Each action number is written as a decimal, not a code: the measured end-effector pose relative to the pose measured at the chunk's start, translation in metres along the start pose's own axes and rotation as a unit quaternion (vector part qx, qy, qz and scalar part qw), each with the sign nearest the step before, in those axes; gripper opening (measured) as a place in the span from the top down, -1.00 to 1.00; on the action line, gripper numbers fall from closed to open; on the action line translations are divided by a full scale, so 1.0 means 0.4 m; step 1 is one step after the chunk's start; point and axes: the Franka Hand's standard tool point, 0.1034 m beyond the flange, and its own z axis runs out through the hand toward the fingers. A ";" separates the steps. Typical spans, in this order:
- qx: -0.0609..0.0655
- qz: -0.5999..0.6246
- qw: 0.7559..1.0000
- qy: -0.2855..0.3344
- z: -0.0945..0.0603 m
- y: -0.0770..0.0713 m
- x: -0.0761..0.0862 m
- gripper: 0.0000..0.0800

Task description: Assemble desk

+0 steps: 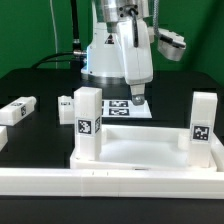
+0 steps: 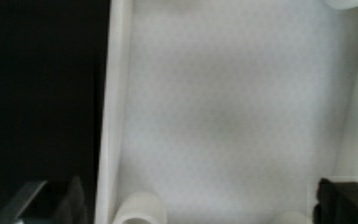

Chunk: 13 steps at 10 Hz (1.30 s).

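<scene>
The desk slab (image 1: pixel 140 150) lies flat near the front of the table. Two white tagged legs stand upright on it, one at the exterior view's left (image 1: pixel 88 122) and one at its right (image 1: pixel 203 122). A loose leg (image 1: pixel 18 110) lies on the black table at the far left, and another (image 1: pixel 66 103) lies behind the left upright leg. My gripper (image 1: pixel 137 99) points down above the slab's far side. In the wrist view the slab (image 2: pixel 229 100) fills most of the picture, with a round socket (image 2: pixel 137 208) by its rim. The gripper (image 2: pixel 202 205) is open and empty, its dark fingers (image 2: pixel 51 200) wide apart.
The marker board (image 1: pixel 118 106) lies on the table behind the slab, under the arm. A long white border rail (image 1: pixel 110 180) runs along the front. The arm's base (image 1: pixel 100 50) stands at the back. A black cable (image 1: pixel 50 55) hangs at the back left.
</scene>
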 end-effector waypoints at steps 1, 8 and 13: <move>-0.012 0.002 1.000 0.002 0.026 0.022 -0.008 -0.62; -0.022 -0.006 1.000 0.013 0.085 0.042 -0.011 -0.62; -0.045 -0.008 0.999 0.026 0.171 0.080 0.008 -0.62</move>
